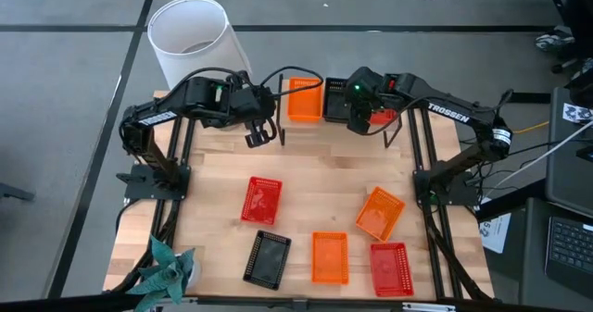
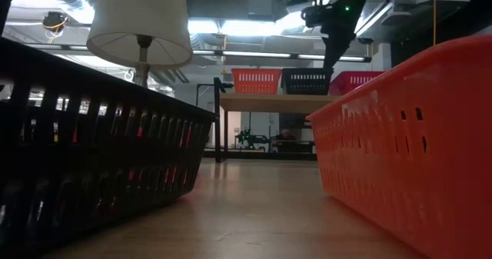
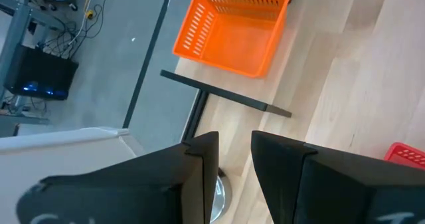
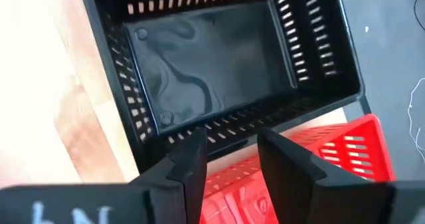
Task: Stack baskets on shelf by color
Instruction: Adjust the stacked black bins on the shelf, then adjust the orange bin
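Note:
The shelf (image 1: 315,119) stands along the table's far edge. On it, from left to right, rest an orange basket (image 1: 302,99), a black basket (image 1: 334,100) and a red basket (image 1: 382,117). The low view shows the same row far off: orange (image 2: 256,80), black (image 2: 306,81), red (image 2: 352,81). Several more baskets lie flat on the table: red (image 1: 261,199), orange (image 1: 380,212), black (image 1: 268,256), orange (image 1: 330,256) and red (image 1: 391,268). My left gripper (image 1: 263,133) hangs open over bare wood by the shelf's left end. My right gripper (image 4: 229,161) is open above the seam between the black basket (image 4: 212,58) and the red basket (image 4: 332,154).
A white lamp stands by the table's far-left corner. A teal paper plant (image 1: 167,268) sits at the near-left corner. In the low view a black basket (image 2: 92,144) and an orange basket (image 2: 407,151) loom close. Bare wood lies mid-table (image 1: 320,168).

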Motion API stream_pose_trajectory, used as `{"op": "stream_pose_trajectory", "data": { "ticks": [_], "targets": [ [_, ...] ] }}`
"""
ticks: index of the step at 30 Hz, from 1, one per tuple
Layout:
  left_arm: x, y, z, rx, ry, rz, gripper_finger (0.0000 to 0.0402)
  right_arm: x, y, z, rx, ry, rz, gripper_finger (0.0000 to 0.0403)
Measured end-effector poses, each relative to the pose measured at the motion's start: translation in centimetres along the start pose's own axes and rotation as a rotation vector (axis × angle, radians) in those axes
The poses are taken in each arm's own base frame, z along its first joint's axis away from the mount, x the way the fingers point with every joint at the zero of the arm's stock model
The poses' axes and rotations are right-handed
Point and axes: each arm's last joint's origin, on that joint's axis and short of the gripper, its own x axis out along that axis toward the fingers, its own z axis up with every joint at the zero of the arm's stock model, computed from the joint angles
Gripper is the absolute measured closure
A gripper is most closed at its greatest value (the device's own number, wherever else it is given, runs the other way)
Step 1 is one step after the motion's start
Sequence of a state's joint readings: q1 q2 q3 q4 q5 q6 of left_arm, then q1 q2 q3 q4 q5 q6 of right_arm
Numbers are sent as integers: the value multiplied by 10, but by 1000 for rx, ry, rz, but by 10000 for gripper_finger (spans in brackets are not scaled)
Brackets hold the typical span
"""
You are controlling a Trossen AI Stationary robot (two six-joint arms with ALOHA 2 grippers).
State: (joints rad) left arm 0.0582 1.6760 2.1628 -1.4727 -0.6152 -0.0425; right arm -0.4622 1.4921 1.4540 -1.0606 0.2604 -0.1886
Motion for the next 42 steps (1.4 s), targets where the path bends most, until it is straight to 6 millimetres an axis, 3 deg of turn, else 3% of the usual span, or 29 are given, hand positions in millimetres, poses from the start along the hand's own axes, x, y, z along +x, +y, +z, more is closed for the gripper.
{"op": "stream_pose_trajectory", "data": {
  "ticks": [26,32,35,39,42],
  "targets": [
    [0,1,1,-4,-8,3,318,-2,-1,-1,-19,17,-39,268],
    [4,6,2,-7,-10,-3,318,-48,-1,16,44,-96,-14,268],
    [7,0,0,2,9,-147,318,-80,4,11,91,-62,93,268],
    [21,-30,-8,63,97,-396,318,-113,15,-12,105,68,217,268],
    [32,-57,-20,162,179,-468,317,-134,23,-32,111,3,310,268]
  ]
}}
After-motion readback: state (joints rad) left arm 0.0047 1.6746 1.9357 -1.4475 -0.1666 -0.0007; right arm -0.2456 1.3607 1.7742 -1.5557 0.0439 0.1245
